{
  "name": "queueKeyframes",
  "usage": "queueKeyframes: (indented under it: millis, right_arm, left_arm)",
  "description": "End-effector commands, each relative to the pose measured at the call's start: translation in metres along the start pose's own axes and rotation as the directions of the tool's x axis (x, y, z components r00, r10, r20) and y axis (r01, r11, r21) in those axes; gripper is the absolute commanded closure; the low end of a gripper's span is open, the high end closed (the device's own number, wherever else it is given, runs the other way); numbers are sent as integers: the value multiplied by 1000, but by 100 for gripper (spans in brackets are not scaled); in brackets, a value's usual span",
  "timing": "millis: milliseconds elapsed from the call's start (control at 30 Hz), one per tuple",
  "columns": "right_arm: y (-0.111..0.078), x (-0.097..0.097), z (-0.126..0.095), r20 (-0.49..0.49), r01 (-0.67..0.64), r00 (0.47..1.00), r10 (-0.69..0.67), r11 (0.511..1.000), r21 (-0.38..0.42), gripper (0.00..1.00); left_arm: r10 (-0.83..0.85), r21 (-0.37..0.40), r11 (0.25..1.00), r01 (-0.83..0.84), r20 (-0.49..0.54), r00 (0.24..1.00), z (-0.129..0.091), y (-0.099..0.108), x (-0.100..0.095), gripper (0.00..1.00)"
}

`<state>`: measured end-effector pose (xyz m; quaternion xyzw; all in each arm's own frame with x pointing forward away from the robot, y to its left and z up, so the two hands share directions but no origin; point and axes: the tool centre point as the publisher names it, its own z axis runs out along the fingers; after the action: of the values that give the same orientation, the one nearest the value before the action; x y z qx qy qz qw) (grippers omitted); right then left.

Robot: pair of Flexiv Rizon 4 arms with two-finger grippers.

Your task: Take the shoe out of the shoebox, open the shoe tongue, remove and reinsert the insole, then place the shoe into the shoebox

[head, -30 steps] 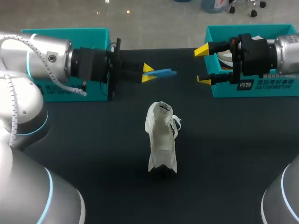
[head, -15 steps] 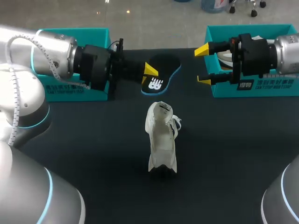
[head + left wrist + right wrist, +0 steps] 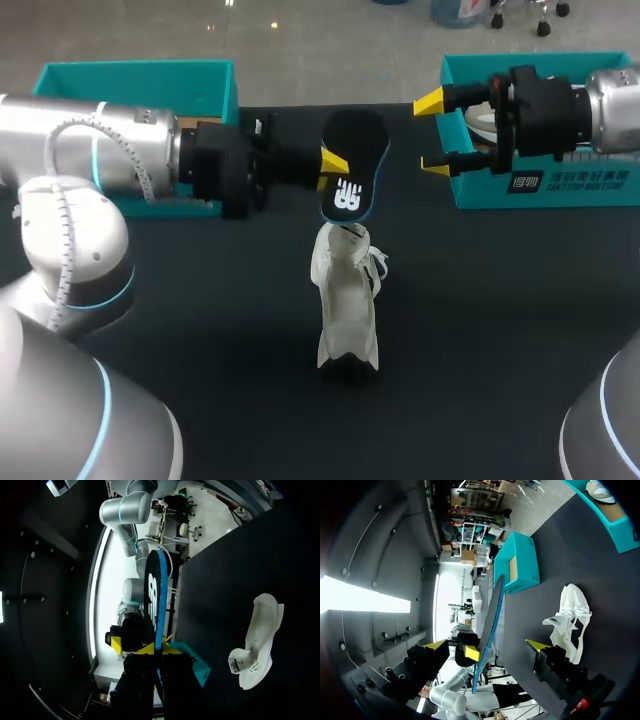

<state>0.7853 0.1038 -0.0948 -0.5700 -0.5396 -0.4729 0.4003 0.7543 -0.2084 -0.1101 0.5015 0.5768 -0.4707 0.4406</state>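
Insole — black, blue-edged, white logo — near white shoe

The head camera is looking down on the table from above and behind. Both wrist cameras are looking across it from low down, seemingly facing each other, sharing the shoe and insole.
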Motion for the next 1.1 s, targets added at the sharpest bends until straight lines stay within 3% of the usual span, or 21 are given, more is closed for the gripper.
queueKeyframes:
  millis: [33, 133, 267, 300, 500, 567, 633, 667, 700, 1000, 1033, 1067, 1100]
  right_arm:
    - [5, 6, 12, 17, -2, 1000, 2, 1000, 13, 0]
    - [7, 7, 23, 20, -5, 1000, 4, 1000, 26, 0]
    - [9, 7, 34, 19, -18, 1000, 17, 999, 50, 42]
    - [9, 6, 36, 18, -19, 1000, 18, 998, 53, 46]
    - [10, 6, 42, 15, -22, 1000, 21, 998, 61, 51]
    - [10, 6, 42, 14, -26, 1000, 25, 998, 55, 59]
    - [9, 5, 42, 13, -30, 999, 30, 998, 47, 78]
    - [8, 3, 42, 13, -36, 999, 35, 998, 43, 95]
    - [7, 2, 41, 12, -40, 999, 39, 998, 41, 100]
    - [6, -8, 40, 3, -61, 998, 61, 998, 27, 100]
    - [6, -9, 39, 1, -61, 998, 61, 998, 22, 100]
    - [6, -9, 38, -1, -61, 998, 61, 998, 19, 100]
    - [7, -10, 38, -6, -62, 998, 62, 998, 17, 100]
  left_arm:
    - [27, -12, 1000, -27, -1, 1000, 16, 5, -1, 100]
    - [46, -28, 999, -45, 12, 999, 24, 7, -3, 100]
    - [70, -50, 996, -67, 60, 996, 31, 6, -7, 100]
    - [78, -52, 996, -75, 59, 995, 32, 6, -8, 100]
    - [100, -51, 994, -98, 47, 994, 38, 2, -5, 100]
    - [102, -60, 993, -99, 50, 994, 39, 3, -5, 100]
    - [103, -71, 993, -99, 56, 993, 39, 4, -5, 100]
    - [103, -72, 992, -99, 58, 993, 39, 4, -6, 100]
    - [107, -81, 991, -102, 64, 992, 39, 4, -6, 100]
    - [103, -84, 992, -97, 66, 993, 36, -1, -8, 100]
    - [102, -84, 992, -96, 60, 993, 35, -2, -9, 81]
    - [100, -101, 990, -95, 39, 994, 33, -2, -10, 5]
    - [92, -100, 991, -88, 37, 995, 31, 0, -11, 0]
